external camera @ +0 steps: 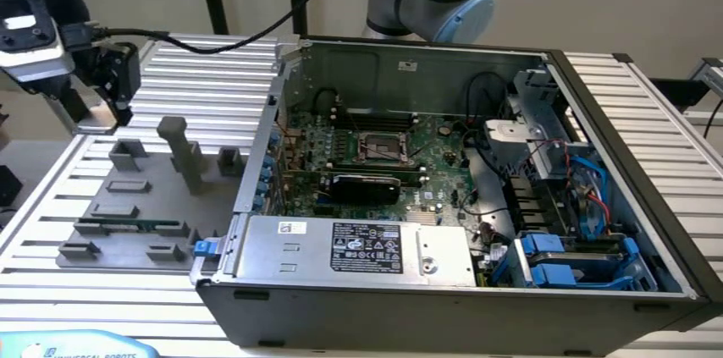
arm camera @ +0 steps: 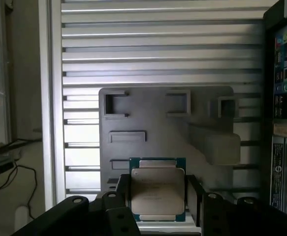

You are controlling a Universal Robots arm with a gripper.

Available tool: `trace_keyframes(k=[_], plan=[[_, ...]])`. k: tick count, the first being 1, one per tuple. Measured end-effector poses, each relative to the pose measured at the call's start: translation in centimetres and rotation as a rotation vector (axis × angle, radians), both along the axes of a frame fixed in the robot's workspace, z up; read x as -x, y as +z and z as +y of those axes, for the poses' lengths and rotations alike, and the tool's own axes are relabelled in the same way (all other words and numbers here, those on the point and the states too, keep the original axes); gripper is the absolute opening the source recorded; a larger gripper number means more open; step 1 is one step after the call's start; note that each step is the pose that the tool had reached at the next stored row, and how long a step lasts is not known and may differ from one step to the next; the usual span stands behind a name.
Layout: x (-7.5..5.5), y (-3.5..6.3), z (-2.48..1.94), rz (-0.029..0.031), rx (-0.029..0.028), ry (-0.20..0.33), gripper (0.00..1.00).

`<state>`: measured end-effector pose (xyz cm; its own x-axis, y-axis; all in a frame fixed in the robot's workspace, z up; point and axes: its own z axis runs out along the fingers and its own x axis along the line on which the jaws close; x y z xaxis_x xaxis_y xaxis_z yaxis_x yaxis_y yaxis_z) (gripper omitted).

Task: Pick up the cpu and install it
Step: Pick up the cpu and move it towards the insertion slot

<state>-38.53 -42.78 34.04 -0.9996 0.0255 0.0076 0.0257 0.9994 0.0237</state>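
1. A slatted metal table (external camera: 666, 112) is seen in front of a pale wall. An open computer case (external camera: 452, 299) is laid on it. A grey fixture plate (external camera: 135, 206) is placed just beside the case, at the exterior view's left.
2. The case is laid on its side with the open face up, probably so that the board can be reached from above.
3. The gripper (external camera: 102, 108) is seen high above the table, at the exterior view's left. It is above the plate and well apart from the case.
4. In the wrist view the cpu (arm camera: 158, 189) is pinched between the two black fingers (arm camera: 122, 194). It is taken by two opposite edges, and its metal top is turned to the camera.
5. The edges are probably chosen so that the underside is not touched and the chip is kept flat.
6. The cpu is held clear of the plate, which is seen behind it. The pick-up is therefore judged as done, and the installing as not yet done.
7. The socket (external camera: 382, 148) is found in the middle of the board, and it seems to be empty.
8. A green memory stick (external camera: 130, 226) is kept in its holder on the plate.
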Motion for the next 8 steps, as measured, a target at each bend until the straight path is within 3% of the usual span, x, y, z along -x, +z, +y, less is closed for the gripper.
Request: trace_keyframes(k=[8], plan=[[-3.5, 3.58, 0.00, 0.0062, -0.0021, 0.002, 0.55]])
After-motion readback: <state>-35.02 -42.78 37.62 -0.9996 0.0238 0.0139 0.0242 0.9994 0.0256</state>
